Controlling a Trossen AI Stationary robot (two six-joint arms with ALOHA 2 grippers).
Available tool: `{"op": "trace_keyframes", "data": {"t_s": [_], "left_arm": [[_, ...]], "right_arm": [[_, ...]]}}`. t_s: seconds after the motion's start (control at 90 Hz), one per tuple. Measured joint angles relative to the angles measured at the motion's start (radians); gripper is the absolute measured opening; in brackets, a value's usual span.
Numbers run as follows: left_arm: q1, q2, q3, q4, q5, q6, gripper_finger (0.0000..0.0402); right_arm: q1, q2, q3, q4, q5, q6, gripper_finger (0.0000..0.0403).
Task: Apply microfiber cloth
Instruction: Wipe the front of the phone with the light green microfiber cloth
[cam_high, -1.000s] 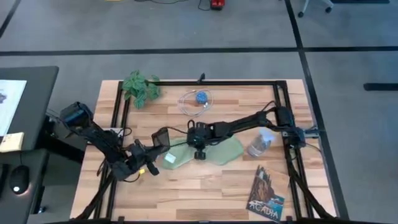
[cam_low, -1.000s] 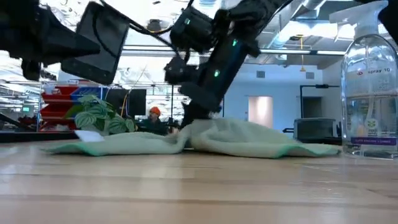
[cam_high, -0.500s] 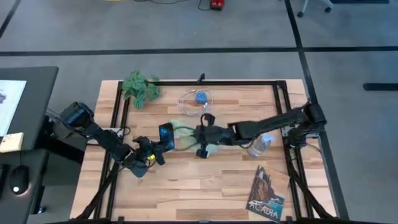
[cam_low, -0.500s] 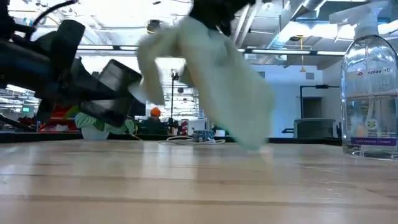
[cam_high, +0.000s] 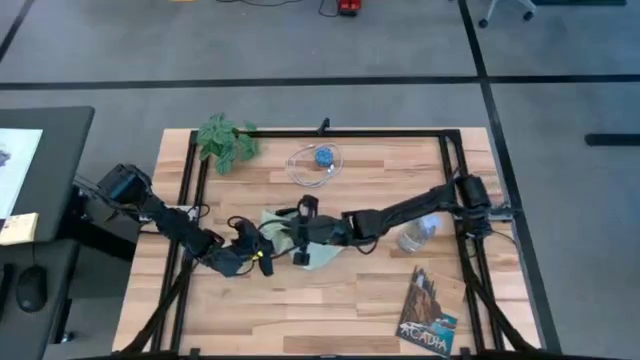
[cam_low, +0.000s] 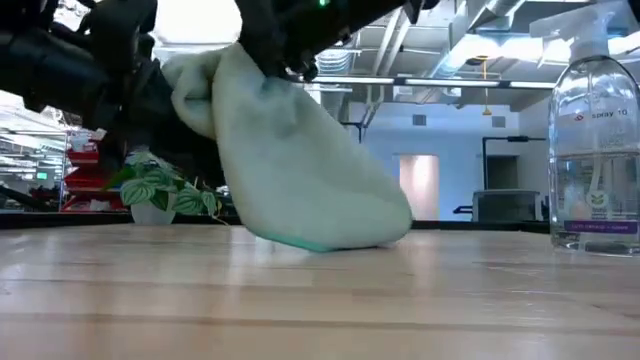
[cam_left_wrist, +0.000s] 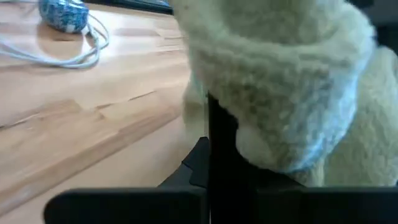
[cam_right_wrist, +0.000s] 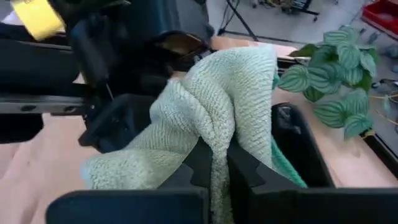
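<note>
At table centre, right gripper (cam_high: 303, 232) clamps the lifted microfiber cloth (cam_high: 318, 250) against the left gripper (cam_high: 262, 247) (jaw state unclear).

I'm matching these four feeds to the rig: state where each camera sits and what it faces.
High view: overhead, straight down on both arms and the microfiber cloth.
Low view: table height, facing the cloth, plant and spray bottle.
Left wrist view: behind the left gripper, facing cloth and cable.
Right wrist view: behind the right gripper, shut on cloth.
All share the cloth.
</note>
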Motion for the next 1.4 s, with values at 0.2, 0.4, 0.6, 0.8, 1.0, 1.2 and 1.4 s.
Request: {"op": "trace_keyframes", "data": {"t_s": [0.2, 0.4, 0.6, 0.8, 1.0, 1.2, 1.4], "left_arm": [[-0.003, 0.000, 0.003, -0.022, -0.002, -0.013, 0.0002], [-0.007, 0.002, 0.003, -0.027, 0.026, 0.009, 0.0002], [-0.014, 0.001, 0.005, 0.001, -0.019, 0.022, 0.0002], [-0.014, -0.002, 0.005, 0.031, -0.031, 0.030, 0.0002], [-0.009, -0.001, 0.006, 0.048, -0.001, 0.065, 0.0002], [-0.008, 0.000, 0.007, 0.090, -0.019, 0.112, 0.0002], [-0.006, -0.001, 0.009, 0.086, -0.026, 0.103, 0.0004]], "right_arm": [[-0.004, -0.022, -0.006, -0.008, 0.097, -0.024, 0.0000], [0.044, -0.021, -0.005, -0.085, 0.080, -0.064, 0.0000], [0.065, -0.036, -0.008, -0.223, 0.290, -0.077, 0.0000], [0.068, -0.053, -0.009, -0.089, 0.350, -0.096, 0.0000], [0.092, -0.028, -0.007, 0.024, 0.205, -0.126, 0.0000], [0.100, 0.021, -0.005, 0.006, 0.106, -0.164, 0.0000], [0.129, 0.029, -0.006, 0.020, 0.279, -0.317, 0.0000]]}}
